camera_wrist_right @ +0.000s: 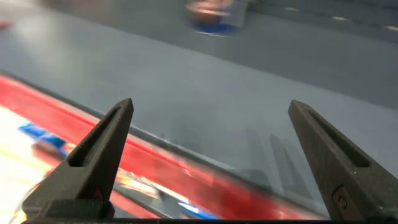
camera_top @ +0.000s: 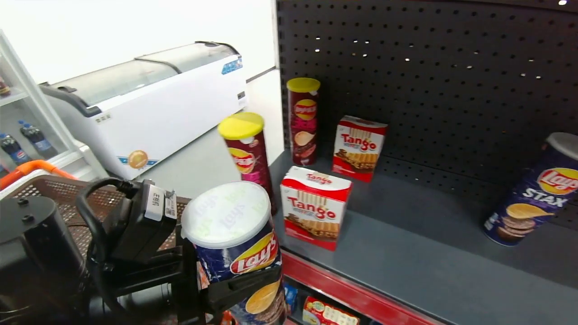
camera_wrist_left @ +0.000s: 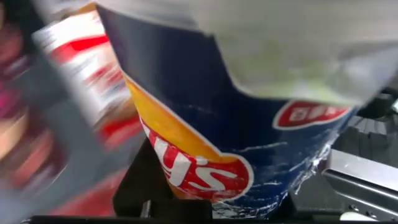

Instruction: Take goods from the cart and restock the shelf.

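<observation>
— Where is the blue chip can (camera_top: 235, 246)?
— The left hand (camera_top: 216, 282) is gripping it, at seven o'clock from the nearer wafer box (camera_top: 314, 206), just off the shelf's (camera_top: 406, 262) front edge.
— And the right hand (camera_wrist_right: 209, 106)?
— Hanging open above the shelf, which is holding two red cans (camera_top: 303, 126).

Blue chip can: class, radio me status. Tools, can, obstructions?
Left tool shut on blue chip can, upright, short of the shelf. Right tool open, empty, over the shelf front. Close ahead: nearer wafer box, nearer maroon can.
</observation>
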Available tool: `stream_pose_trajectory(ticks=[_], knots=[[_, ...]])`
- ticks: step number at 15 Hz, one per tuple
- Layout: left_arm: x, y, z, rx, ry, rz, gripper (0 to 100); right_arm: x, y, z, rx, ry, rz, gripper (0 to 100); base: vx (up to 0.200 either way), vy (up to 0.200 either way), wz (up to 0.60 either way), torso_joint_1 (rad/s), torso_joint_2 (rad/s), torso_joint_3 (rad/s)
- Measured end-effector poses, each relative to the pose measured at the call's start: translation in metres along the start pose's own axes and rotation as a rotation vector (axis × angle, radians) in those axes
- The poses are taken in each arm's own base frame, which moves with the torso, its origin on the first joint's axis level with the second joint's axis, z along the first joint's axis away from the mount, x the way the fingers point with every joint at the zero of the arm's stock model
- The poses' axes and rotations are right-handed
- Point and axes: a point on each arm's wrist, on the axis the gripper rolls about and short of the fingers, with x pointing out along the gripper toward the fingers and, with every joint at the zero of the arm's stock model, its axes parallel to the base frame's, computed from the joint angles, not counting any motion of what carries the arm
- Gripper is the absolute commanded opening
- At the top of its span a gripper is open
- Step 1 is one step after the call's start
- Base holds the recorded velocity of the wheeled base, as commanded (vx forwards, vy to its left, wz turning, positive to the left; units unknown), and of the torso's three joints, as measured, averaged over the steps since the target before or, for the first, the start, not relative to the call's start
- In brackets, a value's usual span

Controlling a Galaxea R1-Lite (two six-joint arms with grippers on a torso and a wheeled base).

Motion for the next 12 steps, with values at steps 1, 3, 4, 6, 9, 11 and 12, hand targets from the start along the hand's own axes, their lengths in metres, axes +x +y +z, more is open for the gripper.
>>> stream_pose_trajectory(ticks=[1,3,4,6,9,11,12], knots=[[0.0003,-0.0005,0.0006,0.001,-0.002,-0.01,0,0.0,0.0,0.0001,0.0,-0.001,0.0,100,0.0,0.0,-0.6,-0.007,0.0,0.002],[0.0007,-0.0006,0.0015,0.002,-0.004,-0.025,0,0.0,0.0,0.0001,0.0,-0.001,-0.001,100,0.0,0.0,-0.6,0.002,0.0,0.0],[0.0006,-0.0002,0.0013,0.001,-0.003,-0.024,0,0.0,0.0,0.0001,0.0,-0.001,-0.001,100,0.0,0.0,-0.6,0.007,0.0,0.002],[0.0006,0.0001,0.0019,0.002,-0.006,-0.023,0,0.0,0.0,0.0001,0.0,-0.001,-0.001,100,0.0,0.0,-0.6,0.0,0.0,0.005],[0.0001,0.0012,0.002,0.003,-0.007,-0.017,0,0.0,0.0,0.0002,0.004,-0.002,-0.002,100,0.0,0.0,0.0,0.0,0.0,0.0],[-0.0001,0.0019,0.002,0.003,-0.008,-0.014,0,0.0,0.0,0.0002,0.003,-0.002,-0.001,100,0.0,0.0,0.0,0.0,0.0,0.0],[-0.0007,0.0022,0.0007,0.0,-0.003,-0.011,0,0.0,0.0,0.0003,0.003,-0.003,-0.001,100,0.0,0.0,0.0,0.0,0.0,0.0]])
